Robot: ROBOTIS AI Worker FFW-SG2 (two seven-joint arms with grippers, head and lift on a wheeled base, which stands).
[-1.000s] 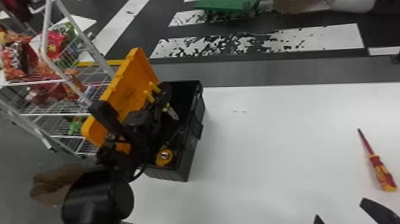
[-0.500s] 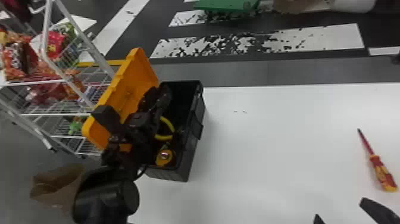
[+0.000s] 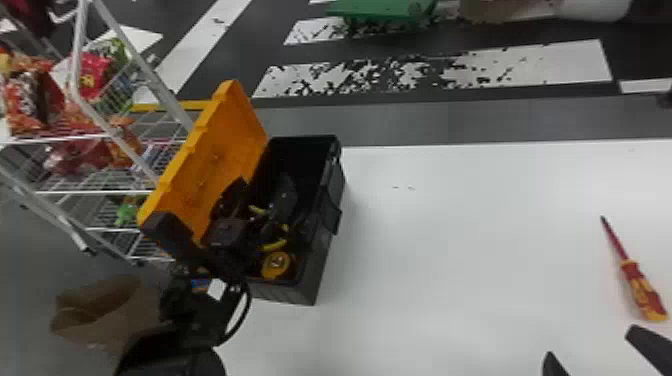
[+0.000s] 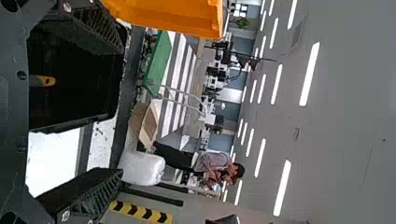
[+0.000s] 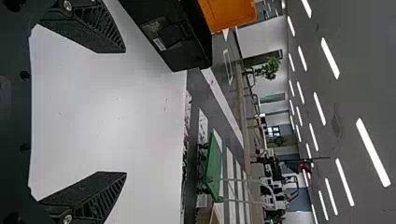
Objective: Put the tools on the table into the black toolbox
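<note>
In the head view, my left gripper (image 3: 263, 192) stands open at the black toolbox (image 3: 327, 205), over its inside. Yellow handles (image 3: 274, 245) of a tool lie in the box, partly covered by the gripper, beside a yellow tape measure (image 3: 276, 265). A red and yellow screwdriver (image 3: 639, 287) lies on the white table at the right. My right gripper (image 3: 590, 342) is open at the bottom right, near the screwdriver's handle. In the left wrist view, the open left gripper (image 4: 121, 111) has the toolbox's dark interior (image 4: 79, 88) between its fingers. The right gripper (image 5: 124, 112) is empty in its wrist view.
The orange lid (image 3: 220, 145) stands raised on the box's left side. A wire rack (image 3: 95, 190) with snack bags is left of it, and a brown paper bag (image 3: 100, 312) sits low at the left. White tabletop (image 3: 450, 240) stretches between box and screwdriver.
The yellow-handled tool, held up at my left gripper a second ago, has gone down into the toolbox, and that gripper has let go and opened. The right gripper has stayed put.
</note>
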